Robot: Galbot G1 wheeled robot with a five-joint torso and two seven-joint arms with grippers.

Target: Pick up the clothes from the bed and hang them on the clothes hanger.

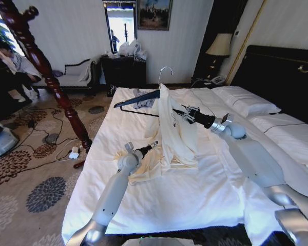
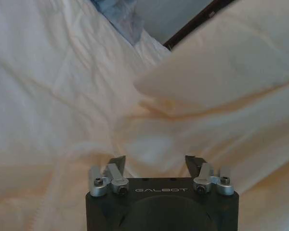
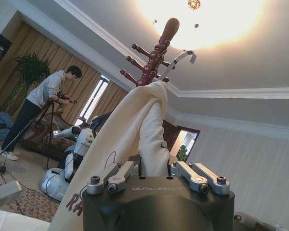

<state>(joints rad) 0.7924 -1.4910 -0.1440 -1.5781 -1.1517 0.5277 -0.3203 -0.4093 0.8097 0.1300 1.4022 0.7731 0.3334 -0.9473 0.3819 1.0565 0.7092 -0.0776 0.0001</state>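
Note:
The cream clothes [image 1: 170,128] hang draped over the black clothes hanger [image 1: 136,101], whose silver hook [image 1: 165,69] points up above the bed [image 1: 159,200]. My right gripper [image 1: 183,111] holds the hanger up through the fabric, shut on it; in the right wrist view the cream cloth [image 3: 135,125] rises from between its fingers [image 3: 119,174] to the hook [image 3: 183,55]. My left gripper [image 1: 153,145] is open, low beside the garment's trailing lower part [image 2: 207,125], which lies on the sheet. Its fingertips [image 2: 118,162] stand apart just above the fabric.
A folded grey-blue garment [image 1: 142,100] lies behind the hanger. The reddish wooden pole stand [image 1: 49,77] leans at the bed's left, on patterned carpet with cables [image 1: 56,154]. Pillows [image 1: 246,100] and a black headboard [image 1: 282,72] are at the right.

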